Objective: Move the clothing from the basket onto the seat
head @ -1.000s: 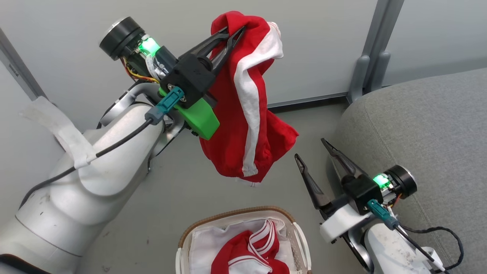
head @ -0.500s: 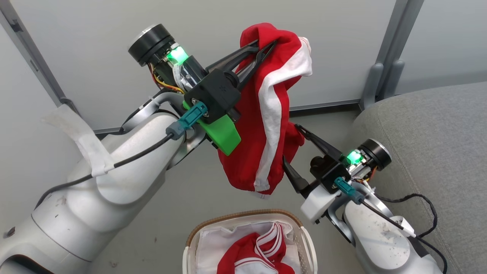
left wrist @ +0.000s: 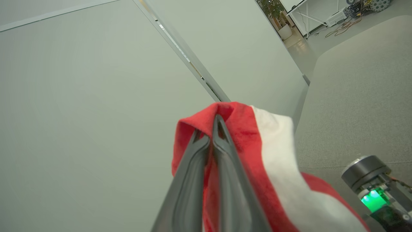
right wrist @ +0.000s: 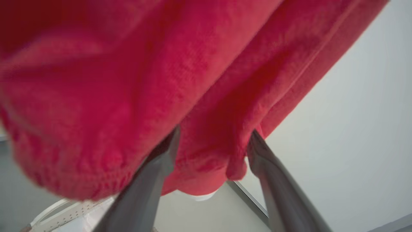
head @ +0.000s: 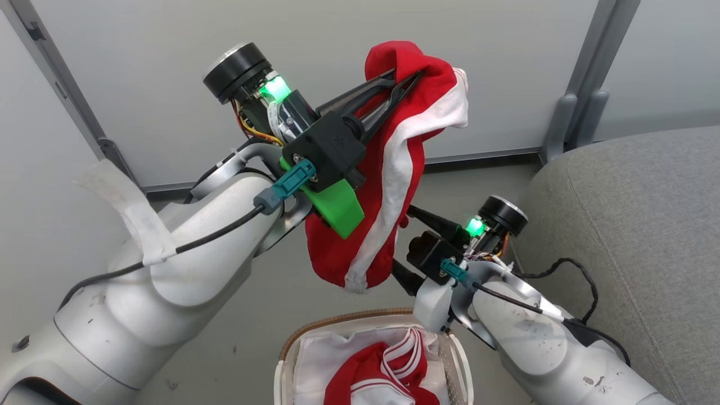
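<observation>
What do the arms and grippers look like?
Pale grey, scuffed forearms. The left gripper and right gripper each have two long dark fingers on a black block, a green light and a teal plug with a black cable. The left carries a green bracket; white tape binds its cable.

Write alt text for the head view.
The left gripper, held high, pinches a red garment with a white stripe; the open right gripper straddles its hanging lower part. Below sits a basket holding another red-and-white garment, a grey couch at right.
</observation>
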{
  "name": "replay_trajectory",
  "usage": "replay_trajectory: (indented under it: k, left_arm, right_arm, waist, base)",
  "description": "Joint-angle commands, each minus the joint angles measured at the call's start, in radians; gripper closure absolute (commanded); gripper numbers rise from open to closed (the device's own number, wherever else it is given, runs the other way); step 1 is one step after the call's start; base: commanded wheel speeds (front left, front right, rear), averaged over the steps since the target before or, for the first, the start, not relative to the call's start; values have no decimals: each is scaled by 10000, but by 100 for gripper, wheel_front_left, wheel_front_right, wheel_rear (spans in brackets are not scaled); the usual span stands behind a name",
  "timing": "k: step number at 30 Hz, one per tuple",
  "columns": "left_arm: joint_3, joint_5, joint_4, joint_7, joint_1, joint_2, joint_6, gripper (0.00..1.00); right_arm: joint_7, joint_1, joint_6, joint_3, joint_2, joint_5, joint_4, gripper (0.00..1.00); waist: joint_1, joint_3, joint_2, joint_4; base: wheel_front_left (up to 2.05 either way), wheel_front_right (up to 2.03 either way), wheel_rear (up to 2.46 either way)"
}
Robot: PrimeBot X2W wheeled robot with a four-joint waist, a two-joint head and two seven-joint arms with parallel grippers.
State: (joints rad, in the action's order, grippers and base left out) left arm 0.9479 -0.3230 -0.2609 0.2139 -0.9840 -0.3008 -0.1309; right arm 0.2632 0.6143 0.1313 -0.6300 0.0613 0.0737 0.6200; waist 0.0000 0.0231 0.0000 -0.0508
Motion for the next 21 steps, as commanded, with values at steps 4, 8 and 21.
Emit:
replay_trajectory:
  k: [4,8,21]
  left_arm:
    - [56,-164,-28,107,94,48,15,100]
    - [79,-192,-10,137,105,39,15,100]
    - [200,-367,-65,273,149,175,15,100]
  right_arm:
    - [25,657,-12,-773,157,-617,383,0]
    - [25,925,-12,-732,114,-574,422,0]
    - [25,1842,-12,-1644,-51,-1008,1420,100]
  waist:
    - [0,-53,0,-18]
    - [0,-113,0,-18]
    - [0,-222,0,-121]
  base:
    - [0,0,0]
    - [0,0,0]
    - [0,0,0]
